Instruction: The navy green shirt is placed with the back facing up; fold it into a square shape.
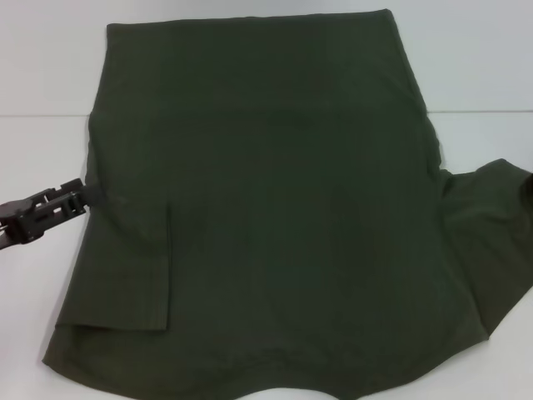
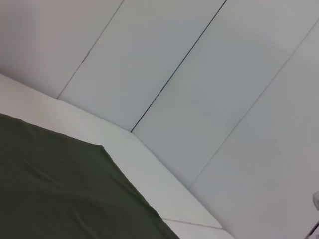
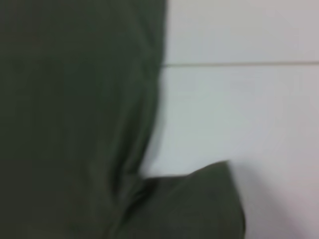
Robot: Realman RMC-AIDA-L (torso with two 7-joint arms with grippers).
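My left claw (image 1: 79,197) touches the left edge of the one navy green shirt (image 1: 275,225) spread on the white counter (image 1: 37,150), its grip unclear to me, while only my right wrist view shows the spread sleeve (image 3: 194,204) close up.

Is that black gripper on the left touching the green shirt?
Touching. In the head view the left gripper tip meets the navy green shirt at its left edge, no gap visible.
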